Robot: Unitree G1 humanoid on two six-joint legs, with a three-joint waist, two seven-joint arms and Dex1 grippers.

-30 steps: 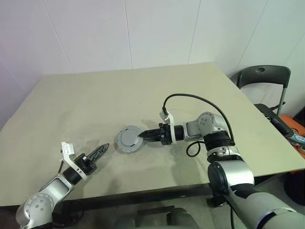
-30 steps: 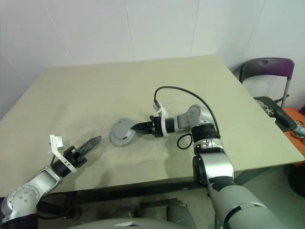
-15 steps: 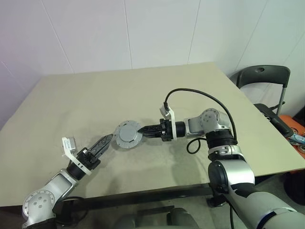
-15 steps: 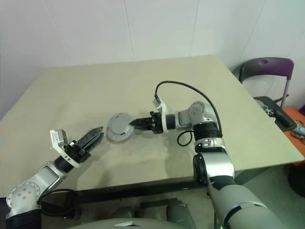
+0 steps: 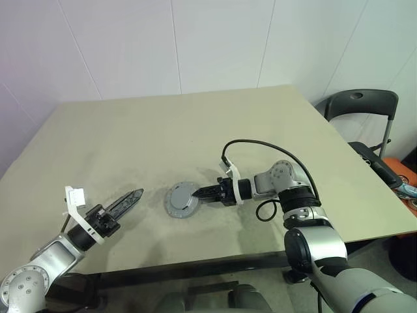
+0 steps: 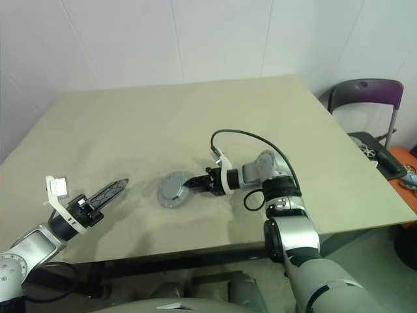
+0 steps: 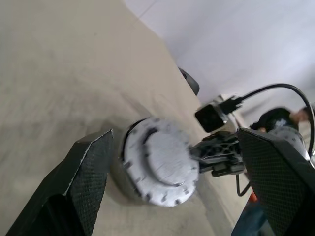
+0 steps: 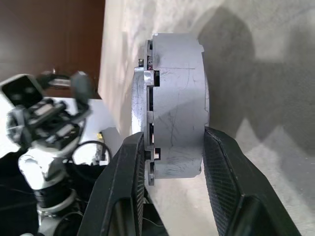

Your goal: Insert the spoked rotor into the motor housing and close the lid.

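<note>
Plain tan table (image 5: 130, 137), with a white wall behind it. A little in front of the table's middle, closer to the front edge than to the back edge, one round grey stack: lid (image 5: 182, 197) on top with its flat grey face up, housing (image 8: 178, 98) under it. Both as wide as each other, pressed close together. From the side, a thin plate on one face, a thick grey band with small notches below it, and dark gaps between the two. Hard to tell if the stack sits flat on the table or is tipped a bit; a dark shadow just beside it on the table.

Right gripper (image 5: 198, 193) reaching in from the right side, pointing left and a bit down. Jaws partly closed, pinching the stack at its right rim: one black finger (image 8: 129, 187) on the plate side, the other on the thick grey side. Both touching it. A black cable (image 5: 260, 130) looping up over that arm.

Left gripper (image 5: 135, 195) near the front left corner, above the table, pointing at the stack but well apart from it. Jaws spread wide, with nothing held. Seen between its two black fingers (image 7: 87, 169): the stack and the right gripper on its far side.

Off the table's right edge, a dark chair (image 5: 361, 107).
</note>
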